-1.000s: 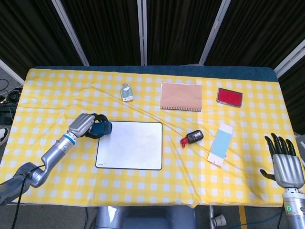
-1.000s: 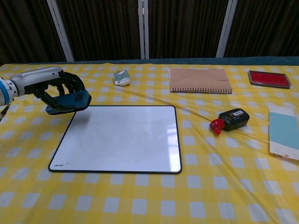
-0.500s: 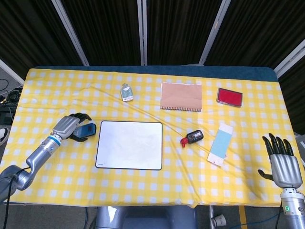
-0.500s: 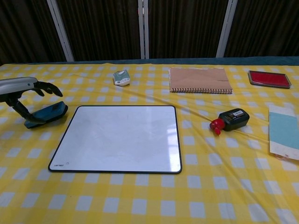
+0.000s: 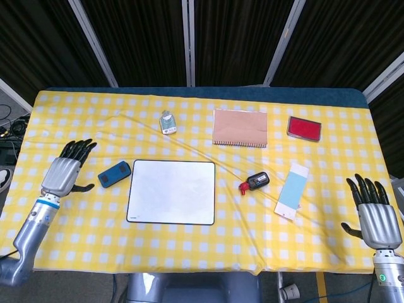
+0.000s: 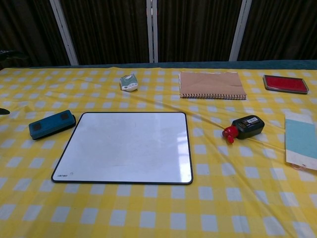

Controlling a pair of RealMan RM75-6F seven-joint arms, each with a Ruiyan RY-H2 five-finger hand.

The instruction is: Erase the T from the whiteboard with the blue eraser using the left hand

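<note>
**Whiteboard Wiped Clean, Eraser Set Down**

The whiteboard (image 5: 171,192) lies blank on the checked tabletop (image 5: 202,246), no trace of a T visible in either view, so the erasing looks finished. The blue eraser (image 5: 114,173) rests just beside the board's left edge, touched by nothing. The left hand (image 5: 65,173) hovers nearby, fingers spread and empty; the right hand (image 5: 375,218) waits open at the table's right edge.
</note>
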